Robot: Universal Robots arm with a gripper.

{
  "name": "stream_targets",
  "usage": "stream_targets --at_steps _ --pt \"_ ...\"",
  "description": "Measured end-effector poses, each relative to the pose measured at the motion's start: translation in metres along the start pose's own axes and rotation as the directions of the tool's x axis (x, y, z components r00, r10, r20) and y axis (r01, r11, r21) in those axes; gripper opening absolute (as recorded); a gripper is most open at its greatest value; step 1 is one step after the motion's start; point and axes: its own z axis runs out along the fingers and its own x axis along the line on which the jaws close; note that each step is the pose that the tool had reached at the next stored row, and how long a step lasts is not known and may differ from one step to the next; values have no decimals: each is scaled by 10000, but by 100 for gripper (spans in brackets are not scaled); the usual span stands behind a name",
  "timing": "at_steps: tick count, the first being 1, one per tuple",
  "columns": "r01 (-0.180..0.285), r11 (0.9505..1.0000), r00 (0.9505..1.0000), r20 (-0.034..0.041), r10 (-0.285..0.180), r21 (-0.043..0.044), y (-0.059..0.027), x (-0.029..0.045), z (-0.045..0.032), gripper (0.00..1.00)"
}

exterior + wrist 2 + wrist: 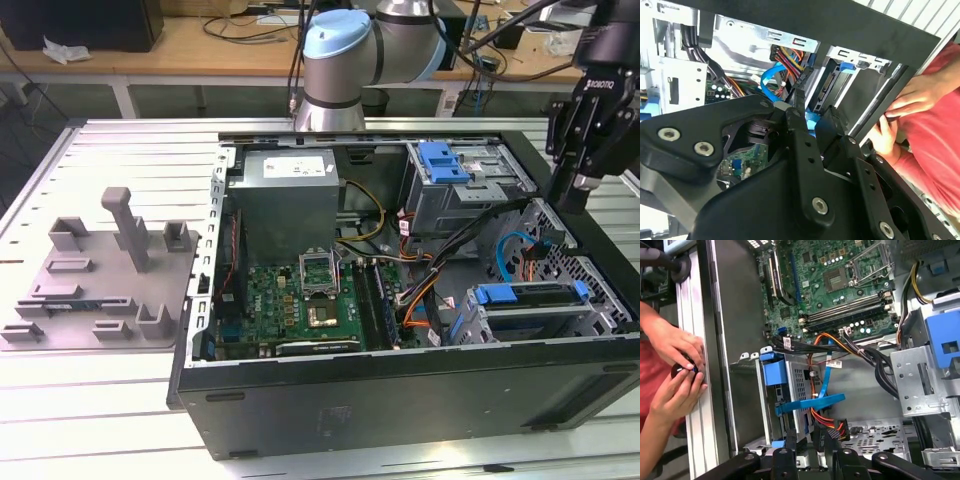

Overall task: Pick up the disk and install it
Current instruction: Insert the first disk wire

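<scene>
Exterior view
- Computer case point(400, 400): open, lying on the slatted desk point(120, 150), with the motherboard point(300, 300) and the grey power-supply box point(285, 200) bare inside.
- Disk point(530, 296): seated in the drive bay at the case's corner on the exterior view's right, near side, its blue carrier frame facing up.
- Gripper point(576, 200): hangs over the case's rim on the exterior view's right, beyond the disk and apart from it.
- Grey fixture point(100, 290): on the desk outside the case, on the exterior view's left.

Second wrist view
- Gripper point(812, 120): fingers point(796, 112) slightly parted, grasping nothing; bundled cables point(785, 57) beyond them.
- Hands point(912, 97): a person's, held together beyond the case's dark edge.

First wrist view
- Disk point(775, 375): upright in its metal cage, with a flat blue cable point(812, 404) crossing the cage.
- Gripper point(804, 440): released and empty, its tips near the cage's end.
- Person's hands point(675, 365): at the desk rail outside the case wall, pinching a small dark round object.
</scene>
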Motion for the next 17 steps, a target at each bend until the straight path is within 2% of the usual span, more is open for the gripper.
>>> stream_targets --at_steps 4,7,10,13,17 --pt "-98 10000 9999 -123 98 1 -25 -15 15 36" --pt "-121 9999 9996 -252 122 22 -53 -62 39 36" --pt "-134 9999 9995 -291 135 29 -64 -97 63 36" --pt "-142 9999 9994 -318 143 38 -71 -133 140 36" --pt "-152 9999 9993 -356 153 52 -77 -161 205 36"
